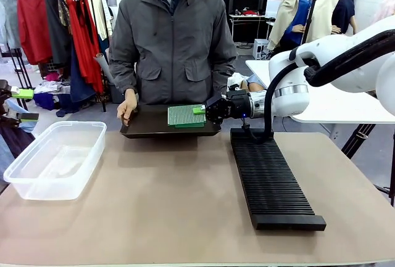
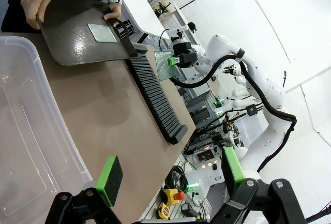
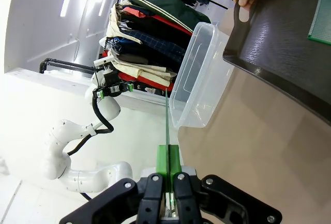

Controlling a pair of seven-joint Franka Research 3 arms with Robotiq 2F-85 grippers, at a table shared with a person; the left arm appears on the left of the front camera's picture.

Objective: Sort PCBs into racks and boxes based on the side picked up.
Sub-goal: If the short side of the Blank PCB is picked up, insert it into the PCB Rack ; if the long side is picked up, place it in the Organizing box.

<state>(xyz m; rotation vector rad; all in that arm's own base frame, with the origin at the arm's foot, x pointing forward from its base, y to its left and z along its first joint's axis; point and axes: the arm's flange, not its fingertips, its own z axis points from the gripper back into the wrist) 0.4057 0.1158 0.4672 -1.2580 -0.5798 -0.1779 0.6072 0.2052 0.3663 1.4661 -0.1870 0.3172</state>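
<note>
Right wrist view: PCB [image 3: 167,131] edge-on, a thin sliver, gripped by right hand [image 3: 168,157]; left hand [image 2: 170,175] wide open.

The right arm [image 1: 345,63] is white with rounded joints, a silver wrist ring [image 1: 289,94] and a thick black cable [image 1: 355,56]. The right gripper [image 1: 203,110] and left gripper [image 2: 170,175] are black with green pads [image 2: 109,180]; the person [image 1: 176,63] wears a grey zipped jacket [image 1: 148,39]

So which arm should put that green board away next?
Right, most likely. The right fingers are shut on a PCB, and the black rack lies right by that arm. The left fingers hang open near the clear box, holding nothing.
</note>
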